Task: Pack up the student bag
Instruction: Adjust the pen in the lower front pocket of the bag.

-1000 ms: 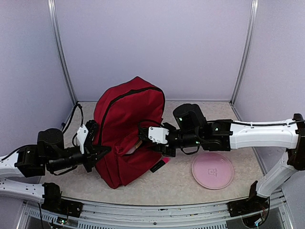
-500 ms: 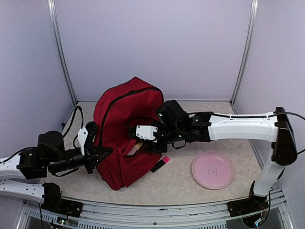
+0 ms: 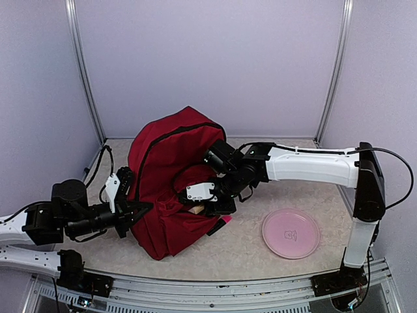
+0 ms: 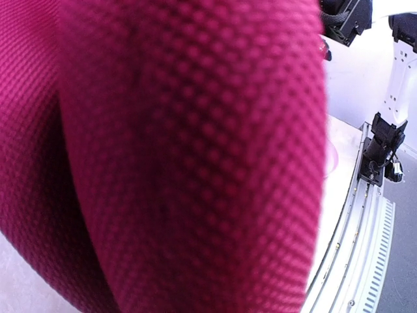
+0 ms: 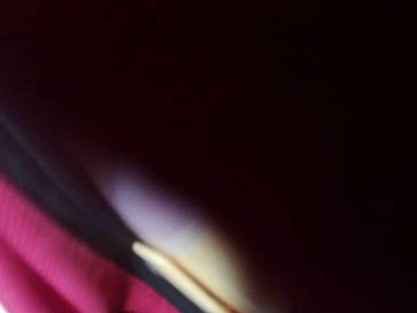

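Note:
The student bag (image 3: 172,156), dark red with a black zipper line, stands slumped mid-table and fills the left wrist view (image 4: 163,156). My left gripper (image 3: 140,208) is shut, pinching the fabric at the bag's lower left edge. My right gripper (image 3: 193,201) reaches into the bag's opening from the right, and folds of fabric hide its fingertips. A tan object (image 3: 196,210) shows just below it at the opening. The right wrist view is dark inside the bag, with a blurred pale tan thing (image 5: 189,270) near red fabric; I cannot tell whether it is held.
A pink round plate (image 3: 290,233) lies on the table to the right of the bag. A black strap end with a pink tag (image 3: 225,220) sticks out beside the bag. Walls and frame posts enclose the table on three sides.
My right arm has moved down deeper into the bag's opening. The left arm and the bag's held edge stay put.

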Motion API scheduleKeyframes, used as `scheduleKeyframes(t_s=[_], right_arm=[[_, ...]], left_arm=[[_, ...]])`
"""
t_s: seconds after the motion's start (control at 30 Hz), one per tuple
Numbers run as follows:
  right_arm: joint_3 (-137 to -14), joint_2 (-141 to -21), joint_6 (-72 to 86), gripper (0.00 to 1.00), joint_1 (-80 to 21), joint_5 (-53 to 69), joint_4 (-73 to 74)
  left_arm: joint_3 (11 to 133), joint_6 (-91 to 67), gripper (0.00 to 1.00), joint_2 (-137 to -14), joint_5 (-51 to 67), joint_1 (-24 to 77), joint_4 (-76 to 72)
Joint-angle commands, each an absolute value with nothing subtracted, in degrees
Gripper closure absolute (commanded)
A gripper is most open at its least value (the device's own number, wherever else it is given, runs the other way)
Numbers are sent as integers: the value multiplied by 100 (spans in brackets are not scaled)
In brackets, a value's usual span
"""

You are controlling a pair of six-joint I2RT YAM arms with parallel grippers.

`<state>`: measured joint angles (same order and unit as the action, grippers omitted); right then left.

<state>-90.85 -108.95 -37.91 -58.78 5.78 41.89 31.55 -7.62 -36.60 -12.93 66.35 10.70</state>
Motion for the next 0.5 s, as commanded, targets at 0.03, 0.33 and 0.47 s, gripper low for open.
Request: scheduleKeyframes(t_s=[0.03, 0.33, 0.47], right_arm=[[-8793, -10548, -3500, 55, -5775, 709, 5053], [-8837, -9502, -3237, 51, -5767, 2416, 4389], [-7853, -8593, -2888, 44, -5760, 2836, 3461]], left_arm=[[3559, -690, 100, -3452, -1519, 6665, 496], [3577, -711, 100, -3370, -1647, 6667, 571], [3569, -743, 100, -3377, -1739, 6680, 594]])
